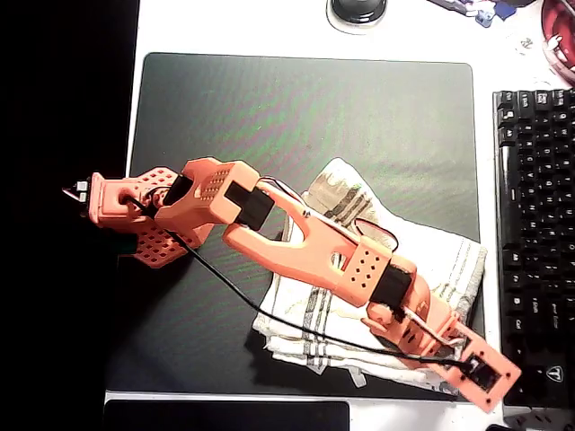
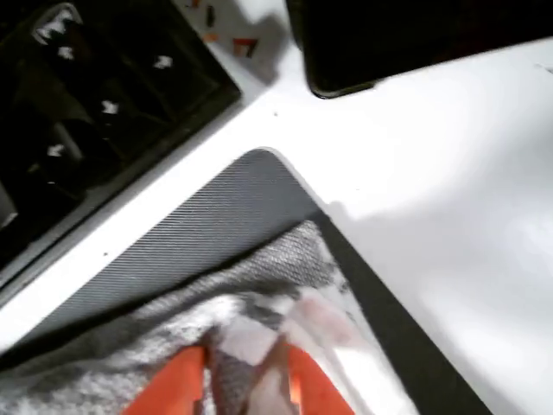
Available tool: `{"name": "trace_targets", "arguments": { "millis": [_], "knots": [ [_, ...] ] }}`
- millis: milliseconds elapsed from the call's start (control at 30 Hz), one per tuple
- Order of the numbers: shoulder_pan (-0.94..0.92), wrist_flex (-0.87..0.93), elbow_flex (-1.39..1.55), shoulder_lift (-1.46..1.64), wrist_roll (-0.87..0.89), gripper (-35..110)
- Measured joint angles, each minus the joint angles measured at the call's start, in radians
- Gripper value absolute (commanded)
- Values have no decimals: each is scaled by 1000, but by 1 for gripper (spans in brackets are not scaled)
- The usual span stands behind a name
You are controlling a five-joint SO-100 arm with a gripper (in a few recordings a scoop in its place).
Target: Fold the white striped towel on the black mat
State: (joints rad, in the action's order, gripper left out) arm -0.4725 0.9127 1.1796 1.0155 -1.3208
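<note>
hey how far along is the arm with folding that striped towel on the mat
Partly done: the white striped towel lies bunched in layers on the black mat, not flat, though no neat fold shows. In hand: in the wrist view the gripper has towel cloth between its orange fingers near the mat's corner. Left: carrying that edge across and releasing.

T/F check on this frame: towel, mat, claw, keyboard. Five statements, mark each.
1. The towel lies on the mat. True.
2. The towel is spread flat in one layer. False: it is bunched, with layers showing at its edge.
3. In the wrist view the claw has cloth between its fingers. True.
4. The keyboard sits on the mat. False: it is beside it, on the white table.
5. The arm reaches over the towel. True.
</note>
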Motion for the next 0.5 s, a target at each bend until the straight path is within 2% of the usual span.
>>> {"name": "trace_targets", "arguments": {
  "millis": [200,500],
  "knots": [
    [3,106,58,224,-29,19],
    [84,453,235,558,-61,19]
  ]
}}
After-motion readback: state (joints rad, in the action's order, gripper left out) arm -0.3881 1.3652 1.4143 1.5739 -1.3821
